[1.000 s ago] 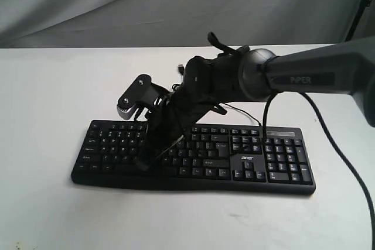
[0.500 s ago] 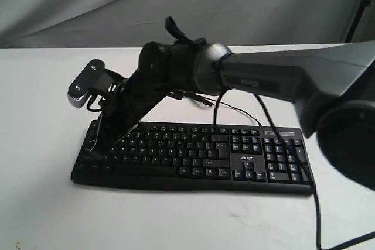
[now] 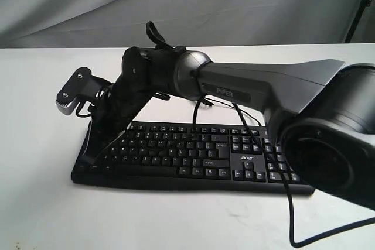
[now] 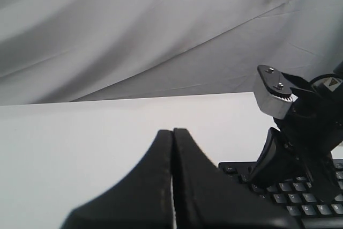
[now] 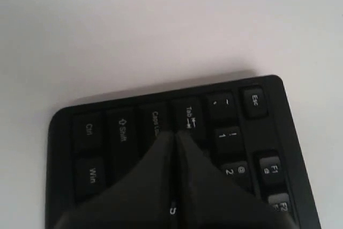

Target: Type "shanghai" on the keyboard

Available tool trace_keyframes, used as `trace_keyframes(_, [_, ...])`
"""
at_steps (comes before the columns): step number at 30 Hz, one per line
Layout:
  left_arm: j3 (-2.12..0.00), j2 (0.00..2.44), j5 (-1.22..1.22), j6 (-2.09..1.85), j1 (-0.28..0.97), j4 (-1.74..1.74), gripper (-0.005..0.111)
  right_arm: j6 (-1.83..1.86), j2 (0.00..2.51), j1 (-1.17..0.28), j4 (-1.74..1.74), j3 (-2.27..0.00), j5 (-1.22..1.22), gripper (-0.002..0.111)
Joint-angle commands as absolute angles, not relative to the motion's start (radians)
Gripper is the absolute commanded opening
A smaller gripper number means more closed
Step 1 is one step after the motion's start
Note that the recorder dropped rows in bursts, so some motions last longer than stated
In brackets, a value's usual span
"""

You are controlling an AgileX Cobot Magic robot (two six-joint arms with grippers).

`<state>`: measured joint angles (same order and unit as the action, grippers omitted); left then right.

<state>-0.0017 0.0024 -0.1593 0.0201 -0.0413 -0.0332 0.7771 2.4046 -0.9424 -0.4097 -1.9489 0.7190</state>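
The black keyboard [image 3: 193, 157] lies flat on the white table, its acer logo [image 3: 246, 157] near the number pad. My right arm reaches across to the keyboard's left end. My right gripper [image 3: 88, 156] is shut and points down there. In the right wrist view the gripper's tip [image 5: 174, 132] sits over the line between the Caps Lock and Tab keys of the keyboard [image 5: 122, 131]; whether it touches a key cannot be told. My left gripper [image 4: 172, 131] is shut, empty and off to the side of the keyboard [image 4: 300, 202], and it looks towards the right gripper [image 4: 268, 156].
A grey cloth backdrop [image 3: 88, 4] hangs behind the white table [image 3: 47, 215]. A thin black cable [image 3: 237, 111] runs behind the keyboard. A thicker arm cable [image 3: 290, 215] hangs down at the front right. The right arm's link [image 3: 263, 86] spans above the keyboard's right half.
The right arm has swung left along the keyboard, carrying its shut gripper from the middle keys to the far left end.
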Motion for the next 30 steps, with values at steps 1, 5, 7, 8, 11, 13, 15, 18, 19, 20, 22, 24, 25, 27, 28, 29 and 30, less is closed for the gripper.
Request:
trace_keyframes(1, [0.000, 0.000, -0.153, 0.023, -0.035, -0.033, 0.000, 0.748, 2.404, -0.947, -0.376, -1.955, 0.736, 0.000])
trace_keyframes(5, [0.000, 0.000, -0.153, 0.023, -0.035, -0.033, 0.000, 0.748, 2.409, -0.947, -0.376, -1.955, 0.736, 0.000])
trace_keyframes(7, [0.000, 0.000, -0.153, 0.023, -0.035, -0.033, 0.000, 0.748, 2.417, -0.947, -0.382, -1.955, 0.734, 0.000])
trace_keyframes(8, [0.000, 0.000, -0.153, 0.023, -0.035, -0.033, 0.000, 0.748, 2.424, -0.947, -0.382, -1.955, 0.734, 0.000])
trace_keyframes(11, [0.000, 0.000, -0.153, 0.023, -0.035, -0.033, 0.000, 0.750, 2.429, -0.947, -0.383, -1.955, 0.734, 0.000])
trace_keyframes(13, [0.000, 0.000, -0.153, 0.023, -0.035, -0.033, 0.000, 0.750, 2.429, -0.947, -0.383, -1.955, 0.734, 0.000])
trace_keyframes(15, [0.000, 0.000, -0.153, 0.023, -0.035, -0.033, 0.000, 0.752, 2.429, -0.947, -0.383, -1.955, 0.734, 0.000])
trace_keyframes(18, [0.000, 0.000, -0.153, 0.023, -0.035, -0.033, 0.000, 0.752, 2.429, -0.947, -0.383, -1.955, 0.734, 0.000])
trace_keyframes(19, [0.000, 0.000, -0.153, 0.023, -0.035, -0.033, 0.000, 0.752, 2.429, -0.947, -0.383, -1.955, 0.734, 0.000])
trace_keyframes(20, [0.000, 0.000, -0.153, 0.023, -0.035, -0.033, 0.000, 0.752, 2.429, -0.947, -0.383, -1.955, 0.734, 0.000])
trace_keyframes(22, [0.000, 0.000, -0.153, 0.023, -0.035, -0.033, 0.000, 0.754, 2.429, -0.947, -0.383, -1.955, 0.734, 0.000])
trace_keyframes(24, [0.000, 0.000, -0.153, 0.023, -0.035, -0.033, 0.000, 0.754, 2.434, -0.947, -0.383, -1.955, 0.734, 0.000])
trace_keyframes(25, [0.000, 0.000, -0.153, 0.023, -0.035, -0.033, 0.000, 0.754, 2.434, -0.947, -0.385, -1.955, 0.734, 0.000])
trace_keyframes(27, [0.000, 0.000, -0.153, 0.023, -0.035, -0.033, 0.000, 0.754, 2.432, -0.947, -0.384, -1.955, 0.739, 0.000])
trace_keyframes(28, [0.000, 0.000, -0.153, 0.023, -0.035, -0.033, 0.000, 0.754, 2.430, -0.947, -0.384, -1.955, 0.740, 0.000])
trace_keyframes(29, [0.000, 0.000, -0.153, 0.023, -0.035, -0.033, 0.000, 0.759, 2.421, -0.947, -0.384, -1.955, 0.746, 0.000])
trace_keyframes(30, [0.000, 0.000, -0.153, 0.023, -0.035, -0.033, 0.000, 0.763, 2.411, -0.947, -0.383, -1.955, 0.752, 0.000])
